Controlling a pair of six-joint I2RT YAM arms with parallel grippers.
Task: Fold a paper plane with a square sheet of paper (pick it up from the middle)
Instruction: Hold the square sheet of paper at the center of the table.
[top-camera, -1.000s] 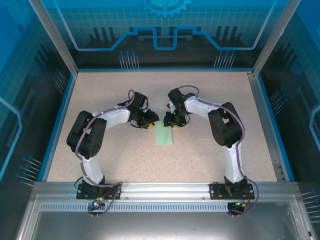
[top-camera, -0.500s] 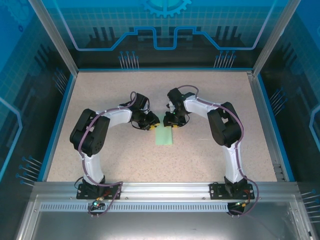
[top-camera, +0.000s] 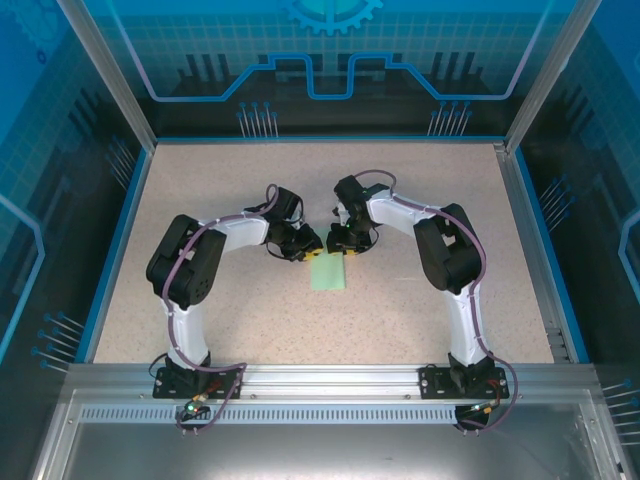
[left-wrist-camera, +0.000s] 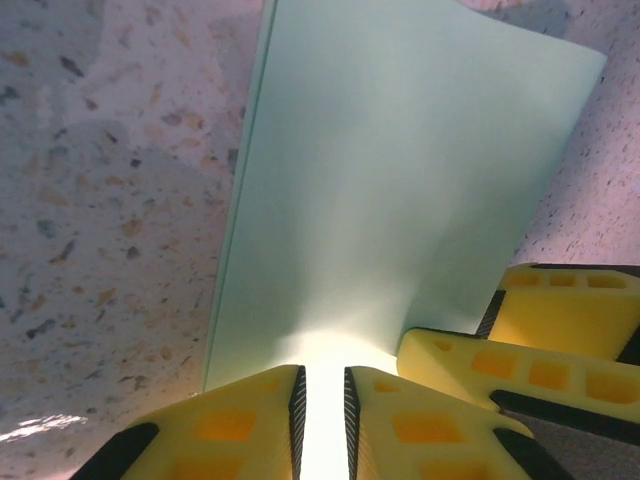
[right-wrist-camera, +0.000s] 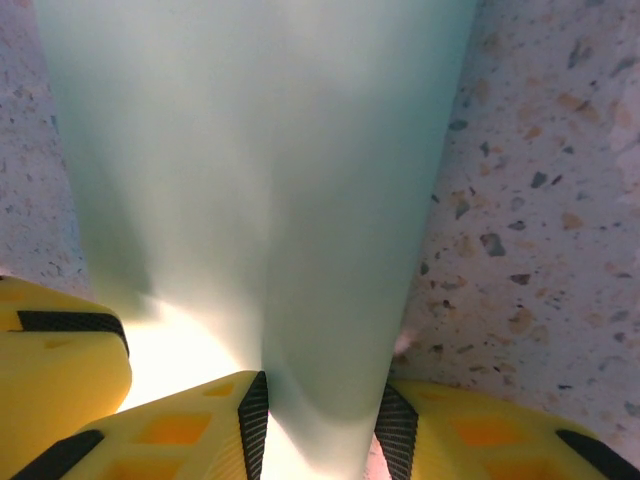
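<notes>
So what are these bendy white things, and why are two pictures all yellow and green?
They are two robot arms bolted to a speckled table. The wide picture comes from a camera high above them. The other two come from small cameras on the arms' wrists, so you see their yellow fingers up close. On the table lies a pale green sheet of paper, folded into a strip. The left gripper and the right gripper are both at its far end, their fingers still apart.

Robot lab cell — blue panels (top-camera: 330, 50), aluminium frame (top-camera: 330, 378).
</notes>
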